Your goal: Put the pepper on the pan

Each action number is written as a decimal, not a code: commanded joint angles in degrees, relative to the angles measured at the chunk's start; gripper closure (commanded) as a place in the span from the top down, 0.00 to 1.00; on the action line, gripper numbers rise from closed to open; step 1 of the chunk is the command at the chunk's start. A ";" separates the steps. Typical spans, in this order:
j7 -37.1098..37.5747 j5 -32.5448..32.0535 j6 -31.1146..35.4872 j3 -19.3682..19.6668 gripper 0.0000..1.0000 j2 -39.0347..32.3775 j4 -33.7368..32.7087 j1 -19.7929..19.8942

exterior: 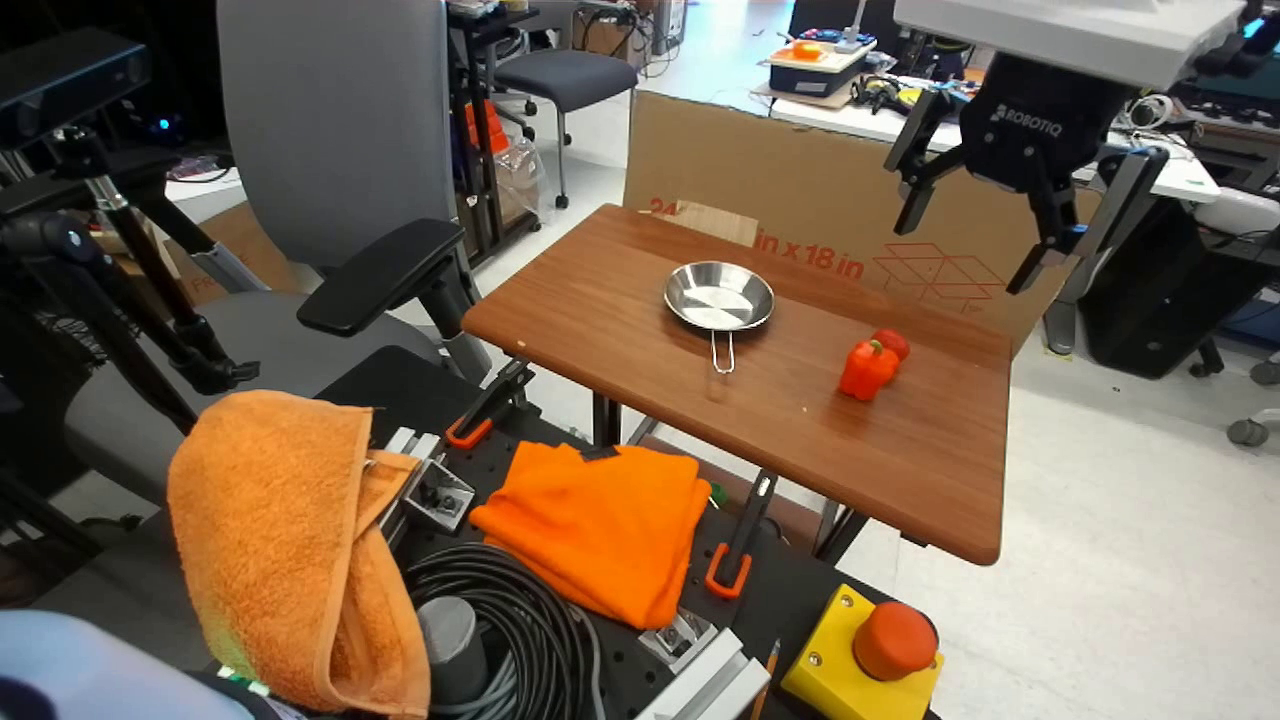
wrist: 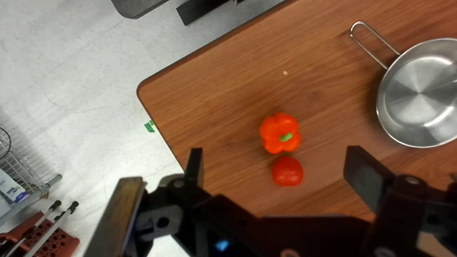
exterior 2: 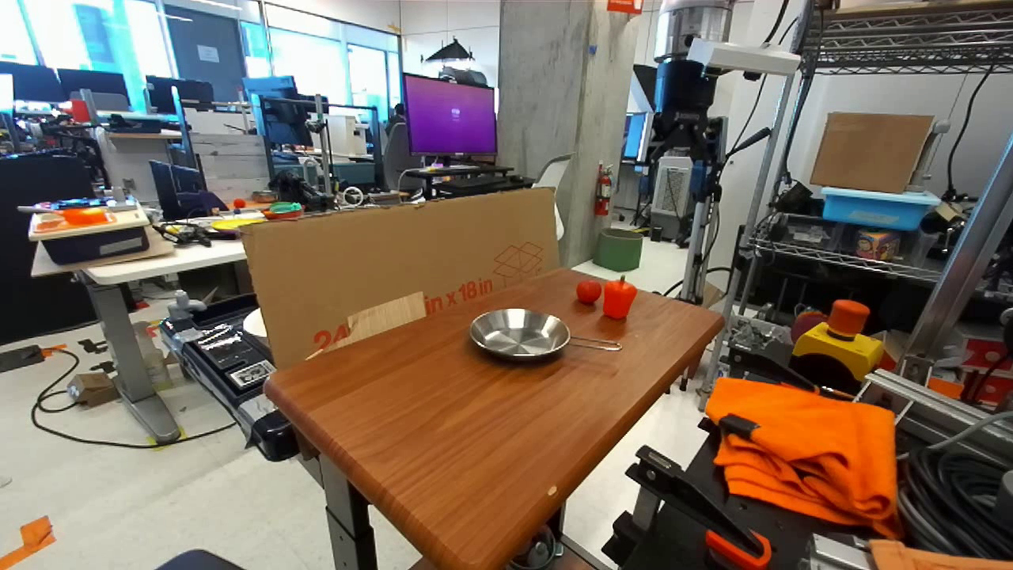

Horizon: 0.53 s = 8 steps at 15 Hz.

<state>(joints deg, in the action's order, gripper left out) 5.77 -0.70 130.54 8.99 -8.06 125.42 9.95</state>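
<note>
Wide-spread, ROBOTIQ-lettered hand (wrist: 272,161) hangs well above the pepper (wrist: 279,131), near which cardboard (exterior: 850,212) reads "in x 18 in".

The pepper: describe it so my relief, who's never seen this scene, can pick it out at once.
Start at the brown table with the cardboard standing along one edge. On top, away from the shiny pan, look right beside the round red piece. The pepper is the orange-red, lobed one with a green stem; its neighbour is rounder and deeper red.
</note>
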 commanded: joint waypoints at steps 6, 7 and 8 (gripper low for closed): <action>-9.40 5.86 4.76 -1.20 1.00 7.69 2.67 -0.55; -10.67 6.24 4.63 -1.20 1.00 8.17 2.52 -0.67; -12.03 7.15 4.60 -1.17 1.00 8.69 2.51 -0.70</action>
<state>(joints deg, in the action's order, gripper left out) -1.51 3.41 133.60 7.93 -2.37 126.08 9.49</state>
